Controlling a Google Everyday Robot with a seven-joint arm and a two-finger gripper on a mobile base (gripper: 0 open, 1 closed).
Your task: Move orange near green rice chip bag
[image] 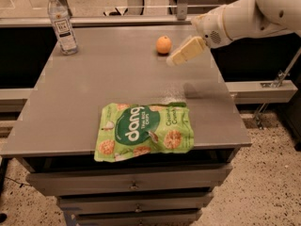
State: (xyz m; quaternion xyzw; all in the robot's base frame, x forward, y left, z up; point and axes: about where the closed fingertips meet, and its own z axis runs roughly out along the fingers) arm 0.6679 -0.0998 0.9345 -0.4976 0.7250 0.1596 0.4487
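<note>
The green rice chip bag [144, 132] reads "dang"; hand [177, 59], grip unclear, hovers just beside orange [163, 44]

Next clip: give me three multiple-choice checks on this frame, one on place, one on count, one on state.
1. Where on the table is the orange?
A) near edge B) far side, just left of the gripper C) left corner
2. How many bottles stand on the table?
A) none B) one C) three
3. The bag is:
A) lying flat B) upright C) in the gripper

Key: B, it sits by the gripper, far from the bag; B, a single bottle at the far left corner; A, it lies flat at the near edge.
</note>
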